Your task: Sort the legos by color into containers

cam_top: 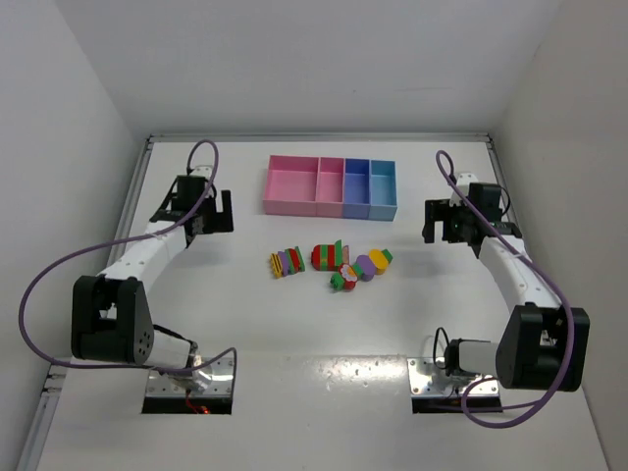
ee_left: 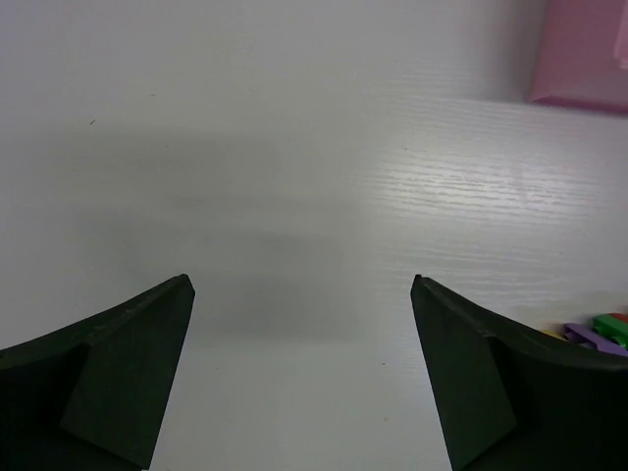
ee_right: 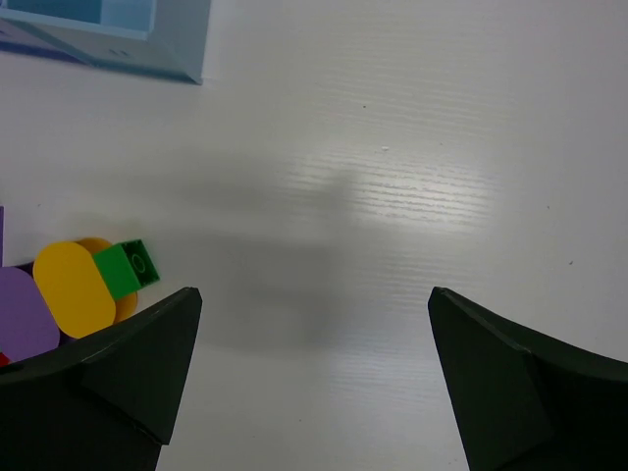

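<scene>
The legos lie in a loose cluster mid-table: a striped stack at the left, a red and green stack, a small mixed piece, and a purple, yellow and green piece. The joined containers stand behind them: wide pink, narrow pink, purple-blue, light blue. My left gripper is open and empty over bare table, left of the legos. My right gripper is open and empty, right of them. The right wrist view shows the yellow and green piece at its left edge.
A raised rim runs along the table's far and left edges. The pink bin's corner shows at the top right of the left wrist view; the light blue bin's corner shows at the top left of the right wrist view.
</scene>
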